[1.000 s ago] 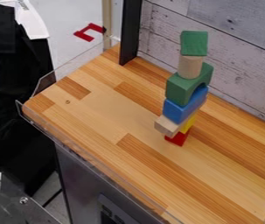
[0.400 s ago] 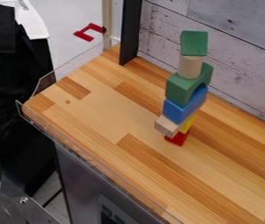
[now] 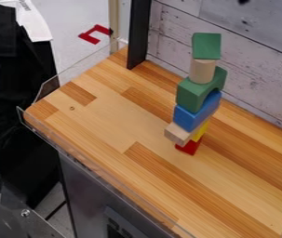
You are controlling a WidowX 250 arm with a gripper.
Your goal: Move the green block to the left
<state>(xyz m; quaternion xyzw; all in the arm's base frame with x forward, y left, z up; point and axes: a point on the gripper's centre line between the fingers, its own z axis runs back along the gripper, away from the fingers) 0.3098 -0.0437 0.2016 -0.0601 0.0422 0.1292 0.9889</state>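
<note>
A tower of blocks stands on the wooden tabletop (image 3: 99,125), right of centre. On its top sits a green block (image 3: 206,45), resting on a pale wooden cylinder (image 3: 202,70). Beneath the cylinder is a green arch block (image 3: 192,94), then a blue block (image 3: 190,117). Lower down are a natural wood block (image 3: 177,133), a yellow block (image 3: 199,132) and a red block (image 3: 189,147) at the base. A small dark tip, which looks like the end of the gripper (image 3: 244,1), pokes in at the top edge, up and to the right of the tower, apart from it.
Whitewashed plank wall (image 3: 249,65) rises behind the tower. A black post (image 3: 138,35) stands at the table's back corner. A clear low rail (image 3: 81,160) lines the left and front edges. Dark cloth (image 3: 12,102) hangs beyond the left side.
The dark tip at the top edge has come into sight, against the wall. The tower and its blocks have not moved.
</note>
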